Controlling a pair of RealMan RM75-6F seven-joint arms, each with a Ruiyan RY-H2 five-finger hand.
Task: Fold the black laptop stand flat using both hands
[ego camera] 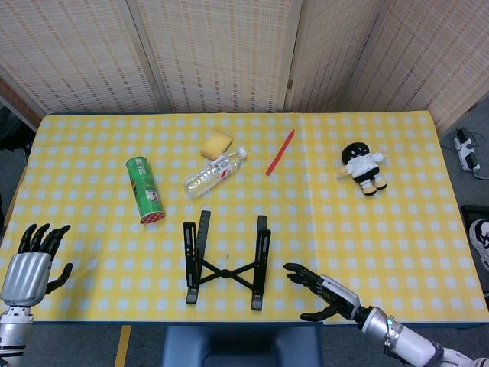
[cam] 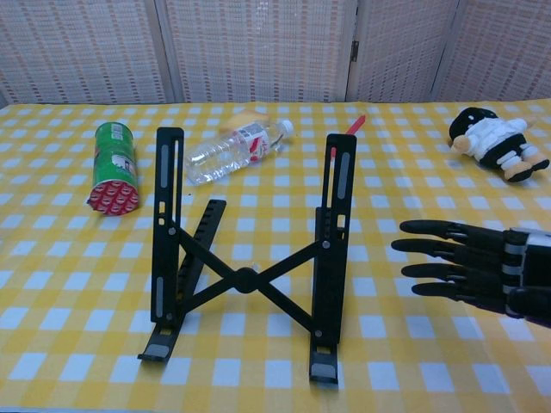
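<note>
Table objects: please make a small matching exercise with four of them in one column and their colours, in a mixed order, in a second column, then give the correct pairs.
Things:
1. laptop stand
2. snack can
3. sponge
4. thin stick

Colours:
A. red
B. yellow
C. black
D. green

Pairs: 1-C, 2-D, 3-B, 4-A
</note>
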